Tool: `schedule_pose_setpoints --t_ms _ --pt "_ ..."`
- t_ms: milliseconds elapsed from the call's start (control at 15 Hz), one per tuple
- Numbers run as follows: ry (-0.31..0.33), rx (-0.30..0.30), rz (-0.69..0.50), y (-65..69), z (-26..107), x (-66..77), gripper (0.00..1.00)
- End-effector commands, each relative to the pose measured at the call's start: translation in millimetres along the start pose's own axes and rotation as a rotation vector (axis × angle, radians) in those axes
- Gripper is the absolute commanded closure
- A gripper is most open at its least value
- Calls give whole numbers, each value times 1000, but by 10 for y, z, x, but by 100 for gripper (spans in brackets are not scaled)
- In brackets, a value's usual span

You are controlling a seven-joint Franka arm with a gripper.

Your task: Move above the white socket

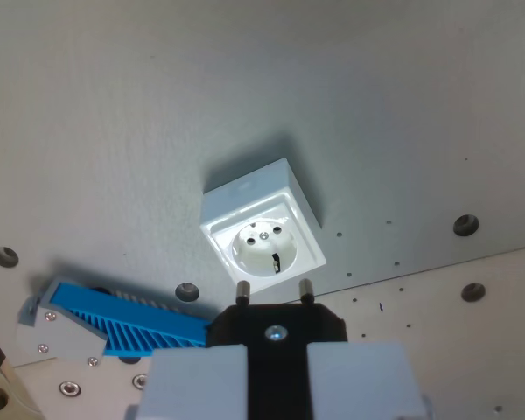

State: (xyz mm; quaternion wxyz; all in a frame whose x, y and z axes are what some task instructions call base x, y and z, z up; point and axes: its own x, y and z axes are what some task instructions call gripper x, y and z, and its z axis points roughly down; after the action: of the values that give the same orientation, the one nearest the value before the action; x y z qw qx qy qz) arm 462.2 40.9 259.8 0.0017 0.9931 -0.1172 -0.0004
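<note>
Gripper [276,363] holds a black plug [278,328] above the white socket [262,230]
Fingers are closed on the plug; its two pins point at the socket

Lab bench: grey plate [114,105] with bolt holes [465,225].

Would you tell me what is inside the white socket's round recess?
Inside the white socket: a centre screw, two dark pin holes and an earth clip. Deeper contacts are hidden.
</note>
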Motion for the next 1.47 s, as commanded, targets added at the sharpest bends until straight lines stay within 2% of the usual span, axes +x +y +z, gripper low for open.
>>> schedule_pose_setpoints --t_ms 67,667,1467 --pt "7 3 -39 5 46 -22 100" --pt "56 17 -118 10 213 -120 100" --pt "63 8 -260 -11 592 -308 100"
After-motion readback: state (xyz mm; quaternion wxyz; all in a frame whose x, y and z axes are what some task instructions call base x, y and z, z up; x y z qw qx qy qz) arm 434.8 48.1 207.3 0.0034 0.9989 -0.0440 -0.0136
